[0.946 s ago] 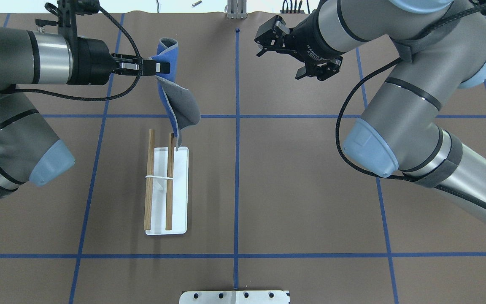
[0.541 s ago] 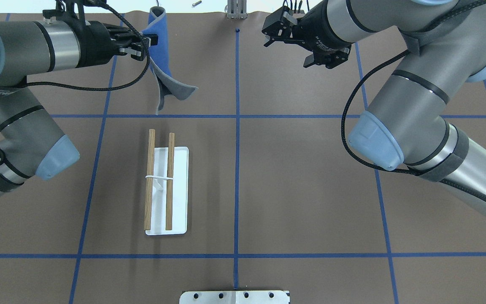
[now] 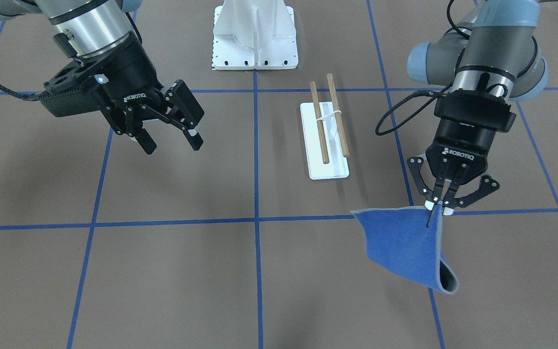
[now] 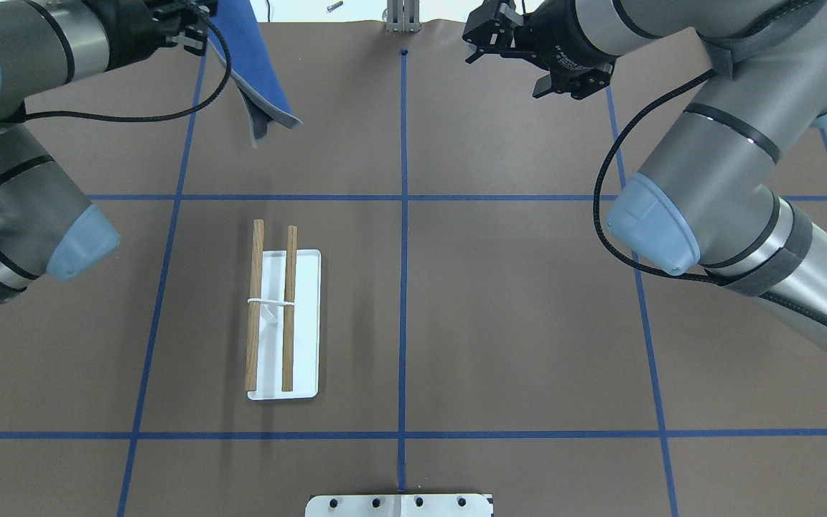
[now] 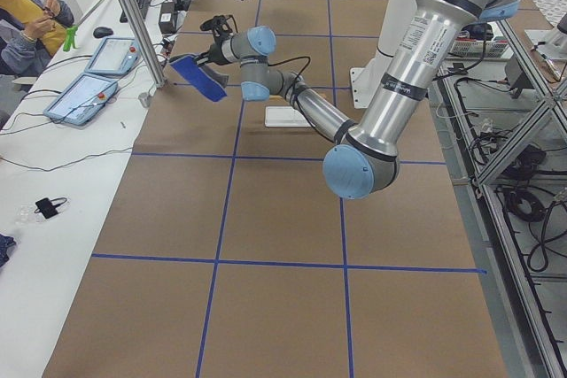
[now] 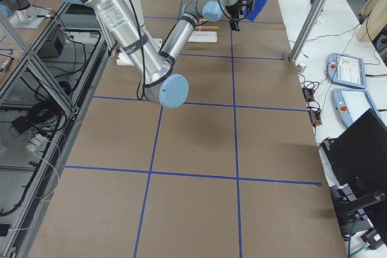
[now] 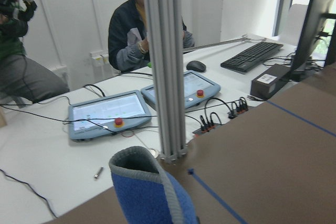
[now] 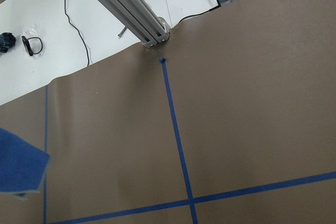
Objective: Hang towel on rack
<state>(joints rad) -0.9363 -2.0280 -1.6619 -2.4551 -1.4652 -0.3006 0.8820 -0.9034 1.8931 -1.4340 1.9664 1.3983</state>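
Observation:
The towel is blue with a grey back and hangs in the air from one corner. My left gripper is shut on that corner, above the table and well off to the side of the rack. In the overhead view the towel hangs at the table's far edge, beyond the rack. The rack has two brown rods over a white base, and both rods are bare. My right gripper is open and empty, held high over the other half of the table.
The big white bolted pedestal stands at the robot's side of the table. An aluminium post rises at the far edge by the towel. Operators, touch panels and cables are beyond that edge. Blue tape lines grid the brown table.
My left gripper has carried the towel away from the rack's end toward the table's far edge. The towel now hangs clear of the rods. My right gripper has drifted slightly toward the far edge.

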